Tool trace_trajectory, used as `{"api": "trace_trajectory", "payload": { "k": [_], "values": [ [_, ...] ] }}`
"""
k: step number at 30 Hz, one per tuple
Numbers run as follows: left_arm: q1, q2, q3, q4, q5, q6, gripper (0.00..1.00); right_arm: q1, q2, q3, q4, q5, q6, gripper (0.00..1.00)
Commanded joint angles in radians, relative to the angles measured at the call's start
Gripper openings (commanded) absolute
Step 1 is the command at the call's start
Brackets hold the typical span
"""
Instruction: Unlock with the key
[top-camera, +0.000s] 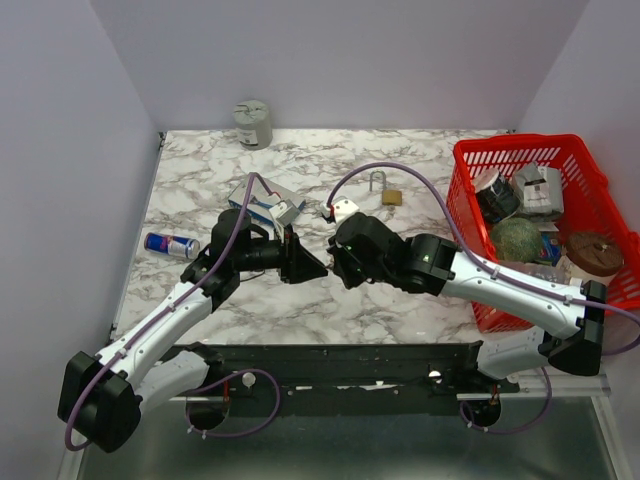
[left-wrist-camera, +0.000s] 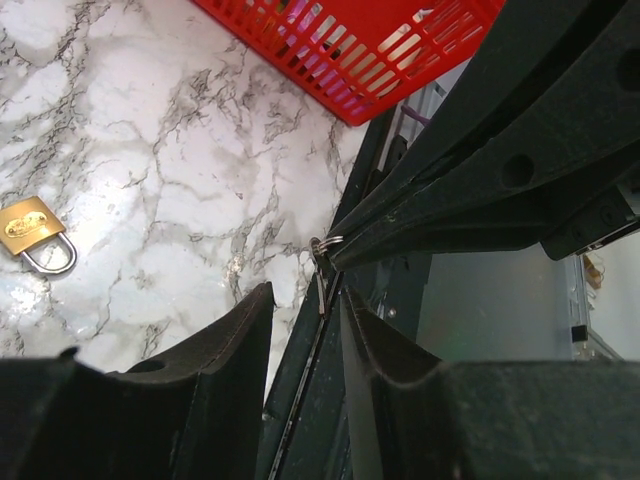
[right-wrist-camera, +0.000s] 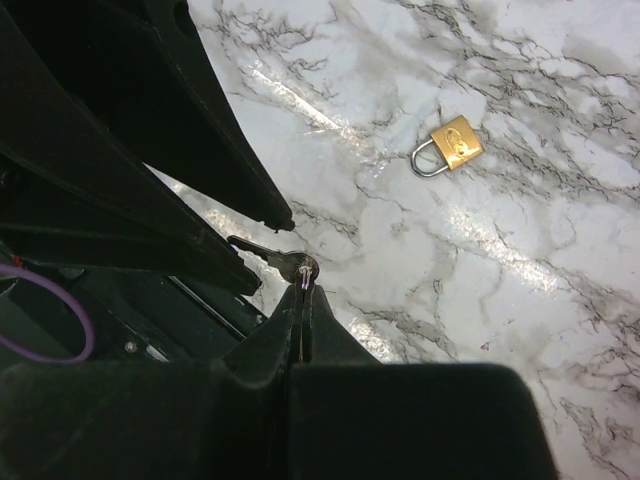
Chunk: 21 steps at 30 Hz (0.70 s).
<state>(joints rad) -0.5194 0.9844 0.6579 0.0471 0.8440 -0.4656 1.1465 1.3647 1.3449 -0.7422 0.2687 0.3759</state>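
— Which step is in hand?
— A handover of the key, by my reading, in the air above the desk (right-wrist-camera: 520, 300), at the centre of the top view. The right pincer (right-wrist-camera: 303, 292) is pressed together on the ring end of the key (right-wrist-camera: 270, 258). The blade sticks out toward the left of the right wrist frame, at the other arm.
— And the left pincer?
— The left pincer (left-wrist-camera: 305, 295) is spread, one finger on each side of the key with a gap showing; it grips nothing.
— Where's the padlock?
— The padlock (right-wrist-camera: 450, 146) lies flat on the desk in the upper right of the right wrist frame, its shackle looking closed. It is well apart from both arms and nothing touches it.
— What does the next move call for?
— I'd judge the left fingers must close squarely on the key before the right lets go, or it could drop. Then one arm has to steady the padlock while the other lines the blade up with the keyhole, which I cannot make out here.
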Motion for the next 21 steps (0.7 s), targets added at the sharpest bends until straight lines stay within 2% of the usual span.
{"api": "trace_trajectory", "payload": {
  "k": [1,5,11,12,14,15,17,18,20,21],
  "values": [
    [-0.007,-0.006,-0.004,0.037,0.012,-0.008,0.42,0.012,-0.016,-0.010,0.009,0.018,-0.005,0.01],
    [-0.005,-0.013,-0.009,0.040,0.001,-0.007,0.45,0.016,-0.009,-0.007,0.007,0.018,-0.009,0.01],
    [-0.007,0.003,-0.011,0.043,0.003,-0.010,0.26,0.021,-0.010,-0.007,0.014,0.014,-0.015,0.01],
    [-0.007,0.002,-0.012,0.043,0.004,-0.008,0.16,0.021,-0.010,-0.009,0.014,0.010,-0.017,0.01],
    [-0.007,-0.004,-0.012,0.043,0.004,0.002,0.08,0.021,-0.015,-0.021,0.023,0.004,-0.015,0.01],
    [-0.007,-0.007,-0.015,0.046,0.006,0.004,0.00,0.021,-0.022,-0.027,0.030,0.007,0.001,0.01],
    [-0.007,-0.015,-0.018,0.059,0.023,0.007,0.00,0.019,-0.039,-0.052,0.046,0.023,0.011,0.03],
    [-0.008,-0.016,-0.023,0.063,0.030,0.008,0.00,0.021,-0.065,-0.065,0.052,0.032,0.012,0.16],
    [-0.010,-0.024,-0.026,0.077,0.043,0.008,0.00,0.019,-0.101,-0.087,0.075,0.050,0.012,0.35],
    [-0.013,-0.026,-0.027,0.077,0.046,0.013,0.00,0.016,-0.125,-0.117,0.082,0.049,0.012,0.54]
  ]
}}
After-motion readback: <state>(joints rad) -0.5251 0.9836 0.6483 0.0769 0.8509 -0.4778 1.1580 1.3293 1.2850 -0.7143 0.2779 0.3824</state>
